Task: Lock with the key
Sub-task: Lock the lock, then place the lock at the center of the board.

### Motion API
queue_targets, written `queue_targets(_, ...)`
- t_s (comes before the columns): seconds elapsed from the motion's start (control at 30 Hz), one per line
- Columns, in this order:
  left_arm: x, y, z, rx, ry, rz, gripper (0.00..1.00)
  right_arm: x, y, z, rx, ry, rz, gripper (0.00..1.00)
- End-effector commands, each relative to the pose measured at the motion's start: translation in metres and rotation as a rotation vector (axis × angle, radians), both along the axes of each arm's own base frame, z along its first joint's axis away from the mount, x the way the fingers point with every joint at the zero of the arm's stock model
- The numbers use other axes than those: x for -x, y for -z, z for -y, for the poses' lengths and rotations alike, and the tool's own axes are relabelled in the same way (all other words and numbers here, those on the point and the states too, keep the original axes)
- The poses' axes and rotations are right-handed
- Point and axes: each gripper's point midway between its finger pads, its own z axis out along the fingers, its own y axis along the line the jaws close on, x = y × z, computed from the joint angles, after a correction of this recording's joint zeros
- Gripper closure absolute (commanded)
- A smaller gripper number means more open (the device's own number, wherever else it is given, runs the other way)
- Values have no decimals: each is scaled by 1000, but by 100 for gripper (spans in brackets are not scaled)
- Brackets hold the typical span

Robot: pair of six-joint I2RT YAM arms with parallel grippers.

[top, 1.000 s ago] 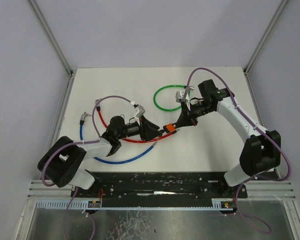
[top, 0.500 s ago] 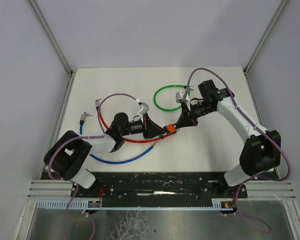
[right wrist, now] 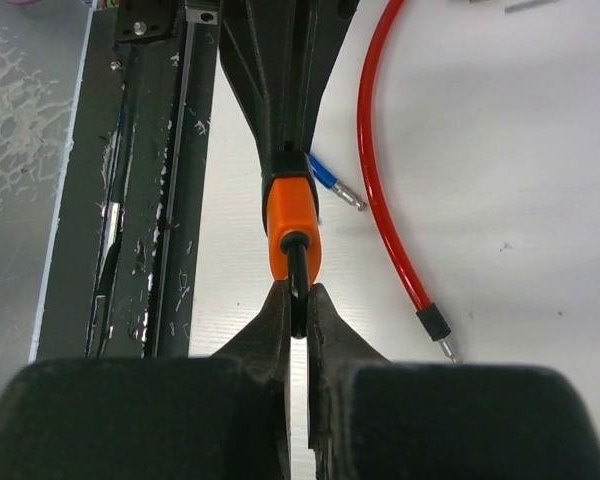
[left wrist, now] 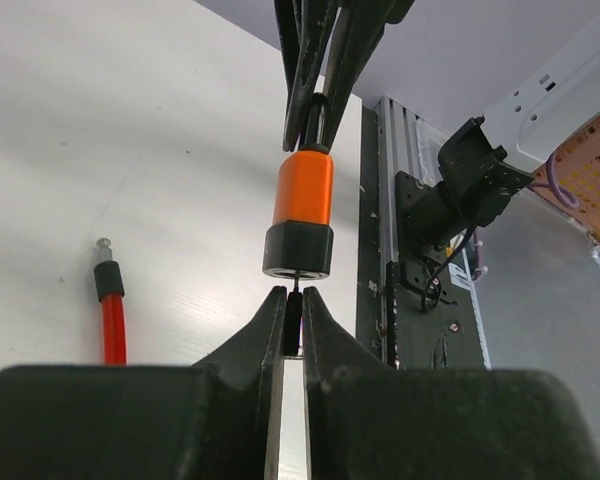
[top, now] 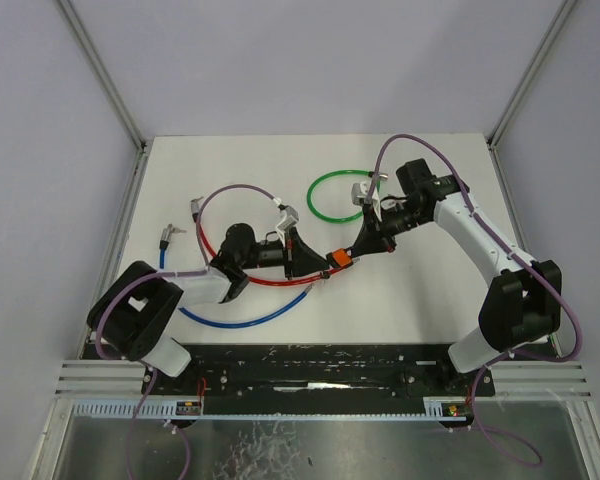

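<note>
Lock: a small orange padlock with a black base (left wrist: 302, 205), held up off the white table (top: 420, 300) between my two arms, with its keyhole end facing the left wrist camera.
Right gripper (right wrist: 298, 295): fingers closed on the dark metal shackle (right wrist: 298, 268), carrying the padlock.
Left gripper (left wrist: 292, 300): pinched tight on the thin dark key (left wrist: 293, 325). The key's tip meets the black base, but I cannot tell how deep it sits.
Handling: I judge the padlock to be light and rigid. The shackle is a smooth round bar, so the body may swivel when I twist. The grip close to the body looks right to me.
Key risk: it is small and thin, so it could slip between the pads or bend. I would turn it gently, in line with the lock.
Containers: I can see only an orange-pink plastic basket, off the table. A red cable (top: 270, 283), a blue cable (top: 240, 322) and a green cable loop (top: 325, 190) lie loose on the table.
</note>
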Motion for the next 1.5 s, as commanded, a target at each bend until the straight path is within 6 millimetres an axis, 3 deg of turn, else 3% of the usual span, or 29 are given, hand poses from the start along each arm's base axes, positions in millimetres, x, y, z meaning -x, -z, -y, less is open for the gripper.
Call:
queue_targets(0.0, -7, -5, -17, -17, -52, 118, 100, -4, -28, 0, -65, -29, 64, 100)
queue_targets(0.2, -21, 5, -44, -52, -145, 124, 100, -9, -38, 16, -91, -6, 71, 100)
queue_targets(0.37, -23, -4, -50, -26, -172, 134, 100, -17, -41, 25, -96, 45, 78, 100)
queue_targets(0.6, -26, -26, -56, 50, -253, 123, 100, -69, -34, 55, -100, 323, 41, 100)
queue_targets(0.8, -29, -33, -63, 63, -320, 113, 100, -118, -20, 111, -168, 679, -95, 100)
queue_targets(1.0, -25, -37, -69, 61, -344, 132, 100, -156, 14, 198, -270, 1075, -311, 100)
queue_targets(1.13, -20, -38, -69, 61, -328, 140, 100, -170, 40, 239, -234, 1294, -418, 100)
queue_targets(1.23, -17, -40, -69, 64, -318, 144, 100, -180, 64, 261, -181, 1426, -475, 100)
queue_targets(1.33, -14, -42, -70, 64, -312, 150, 100, -188, 83, 269, -155, 1467, -518, 100)
queue_targets(1.47, -11, -46, -69, 67, -291, 158, 100, -212, 90, 274, -168, 1437, -552, 100)
